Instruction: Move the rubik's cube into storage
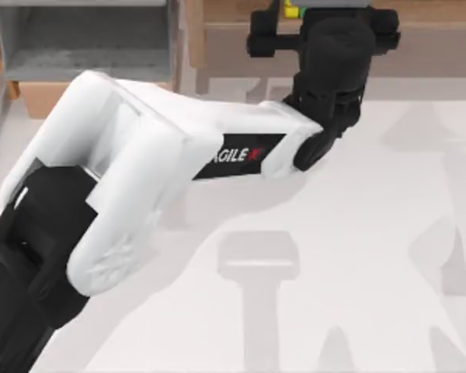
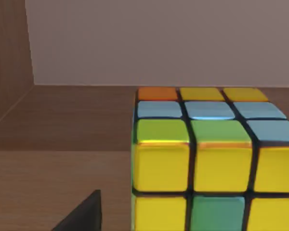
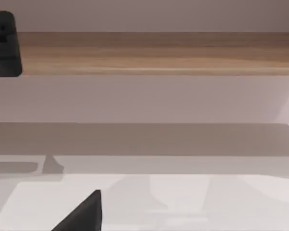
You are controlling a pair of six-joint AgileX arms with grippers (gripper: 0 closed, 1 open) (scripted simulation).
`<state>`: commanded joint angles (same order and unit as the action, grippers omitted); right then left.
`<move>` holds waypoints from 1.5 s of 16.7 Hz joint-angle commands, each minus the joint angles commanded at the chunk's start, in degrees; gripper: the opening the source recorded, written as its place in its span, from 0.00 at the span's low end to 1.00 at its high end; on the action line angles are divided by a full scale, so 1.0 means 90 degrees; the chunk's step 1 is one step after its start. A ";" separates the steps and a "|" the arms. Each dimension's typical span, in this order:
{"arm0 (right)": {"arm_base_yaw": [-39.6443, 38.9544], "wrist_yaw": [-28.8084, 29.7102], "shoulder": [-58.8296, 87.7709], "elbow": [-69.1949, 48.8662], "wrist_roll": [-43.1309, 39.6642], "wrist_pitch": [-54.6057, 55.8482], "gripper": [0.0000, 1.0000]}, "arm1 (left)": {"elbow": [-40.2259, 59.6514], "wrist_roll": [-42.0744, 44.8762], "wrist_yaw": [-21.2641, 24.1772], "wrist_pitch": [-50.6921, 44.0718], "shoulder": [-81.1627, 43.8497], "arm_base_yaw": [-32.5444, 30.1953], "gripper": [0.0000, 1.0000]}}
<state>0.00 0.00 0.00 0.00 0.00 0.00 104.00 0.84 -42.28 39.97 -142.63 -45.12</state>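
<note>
- Left arm reaches from the near left corner of the table diagonally to the far side; its white link bears the AgileX lettering.
- Left gripper sits at the far edge of the top view, over the long brown wooden shelf, a little right of centre.
- Rubik's cube rests on the wooden shelf board, close in front of the left wrist camera. Yellow squares dominate the facing side, with green ones among them; the upper face shows light-blue squares with an orange and two yellow squares along its far row. Dark grid lines split the squares.
- In the top view a sliver of yellow and green of the cube peeks out beside the black gripper body, at the far edge on the shelf.
- Left finger state: cannot tell. One dark finger tip shows beside the cube, apart from it; the other is out of frame.
- Storage: grey-walled drawer at the far left, with its light-brown face panel on its near side, partly behind the arm. It lies left of the shelf and well apart from the cube.
- Right wrist view: looks across the pale table toward the shelf edge; a dark finger tip shows. Right finger state: cannot tell.
</note>
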 joint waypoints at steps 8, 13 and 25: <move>0.0000 0.0000 0.0000 0.0000 0.0000 0.0000 1.00 | 0.0946 -0.0021 0.0278 -0.0476 -0.0572 0.0278 1.00; 0.0000 0.0000 0.0000 0.0000 0.0000 0.0000 1.00 | 0.0946 -0.0021 0.0278 -0.0476 -0.0572 0.0278 0.70; 0.0000 0.0000 0.0000 0.0000 0.0000 0.0000 1.00 | 0.0946 -0.0021 0.0278 -0.0476 -0.0572 0.0278 0.00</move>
<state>0.00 0.00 0.00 0.00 0.00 0.00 112.51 0.65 -39.78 35.69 -147.77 -42.62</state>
